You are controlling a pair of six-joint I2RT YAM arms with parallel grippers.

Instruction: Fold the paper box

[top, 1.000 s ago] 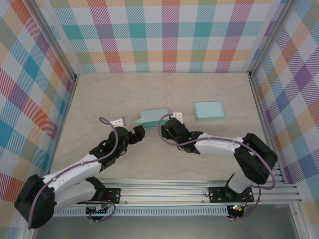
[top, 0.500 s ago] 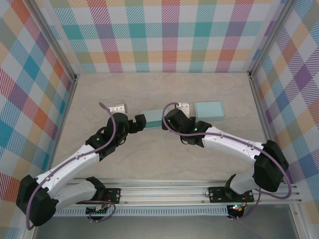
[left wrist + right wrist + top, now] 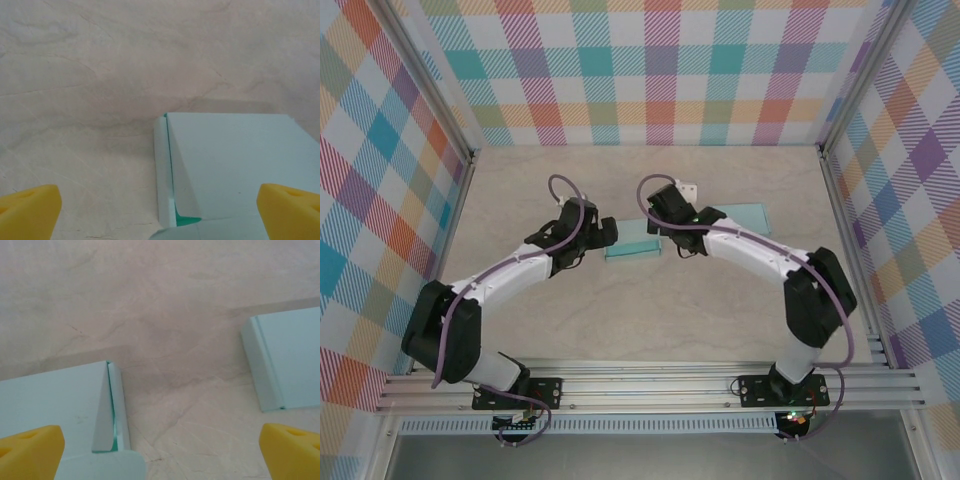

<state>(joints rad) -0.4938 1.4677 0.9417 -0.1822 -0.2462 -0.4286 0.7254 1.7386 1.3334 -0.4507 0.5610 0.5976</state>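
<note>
The paper box [image 3: 634, 243] is pale teal and lies flat and partly open on the table between my two grippers. My left gripper [image 3: 604, 234] hovers at the box's left end, open, with nothing between its yellow fingertips [image 3: 27, 210]. In the left wrist view the box [image 3: 235, 165] shows a side flap with a dark green gap. My right gripper [image 3: 660, 222] hovers at the right end, also open, yellow fingertips [image 3: 292, 450] wide apart. The right wrist view has the box [image 3: 50, 405] at the lower left, under one fingertip.
A second pale teal box [image 3: 750, 216] lies flat to the right, partly under the right arm, and is seen again [image 3: 290, 360] in the right wrist view. Plaid walls [image 3: 650, 70] enclose the table on three sides.
Both arms have stretched away from their bases toward the back wall, and the right wrist now sits higher over its end of the box. The box has stayed about where it was.
</note>
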